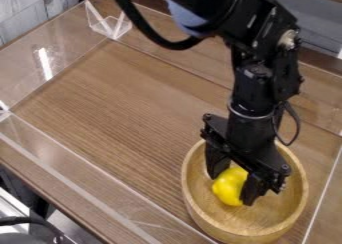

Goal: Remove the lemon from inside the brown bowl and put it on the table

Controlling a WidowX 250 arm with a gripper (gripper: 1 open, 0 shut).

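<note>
My desk point(120, 108) is dark wood grain with clear acrylic walls point(60, 48) on its left and far edges. At near right sits the brown bowl point(201, 203), wide and thick-rimmed. The arm reaches straight down into it, and my end effector point(241, 180) has its fingers on either side of the lemon point(230, 188), apparently pinching it while it is low inside the bowl. I judge the risk to be slip: glossy, rounded skin could squirt from the pads on lifting, or a finger could catch the rim and drag the bowl.
</note>
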